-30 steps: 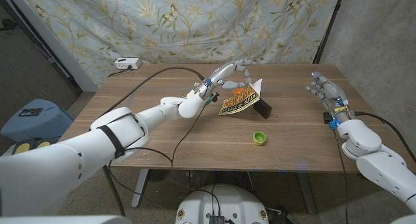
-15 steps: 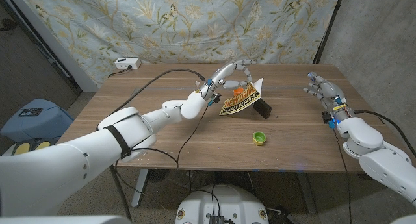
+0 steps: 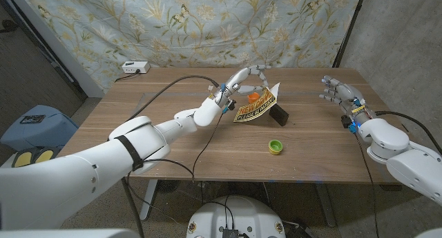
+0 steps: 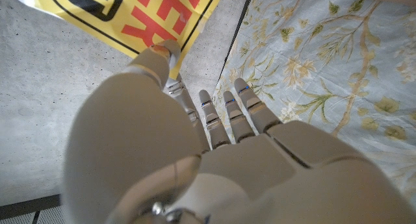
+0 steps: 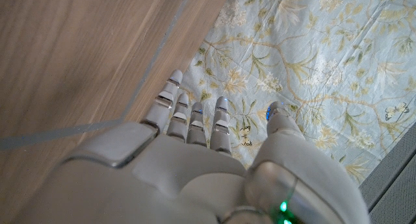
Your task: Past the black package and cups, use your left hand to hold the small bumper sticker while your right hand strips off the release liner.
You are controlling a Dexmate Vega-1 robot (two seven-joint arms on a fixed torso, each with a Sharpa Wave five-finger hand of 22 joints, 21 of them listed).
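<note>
The yellow bumper sticker (image 3: pixel 255 105) with red and black lettering hangs above the table's far middle, pinched at its top by my left hand (image 3: pixel 243 78). In the left wrist view the thumb presses the sticker (image 4: pixel 140 19) near its edge. A black package (image 3: pixel 277 115) lies just under the sticker's right side, and an orange cup (image 3: pixel 250 96) peeks out behind it. My right hand (image 3: pixel 338 93) is raised over the table's right side, fingers spread, holding nothing, well apart from the sticker. The right wrist view shows its fingers (image 5: pixel 195 120) straight, mostly against the floral cloth.
A small green cup (image 3: pixel 275 146) stands on the table toward the front, below the sticker. A white box (image 3: pixel 134 67) with a cable sits at the far left corner. A floral cloth hangs behind the table (image 3: pixel 173 148).
My right hand has drifted a little inward and away from me. The left arm has edged forward, still holding the sticker in about the same spot.
</note>
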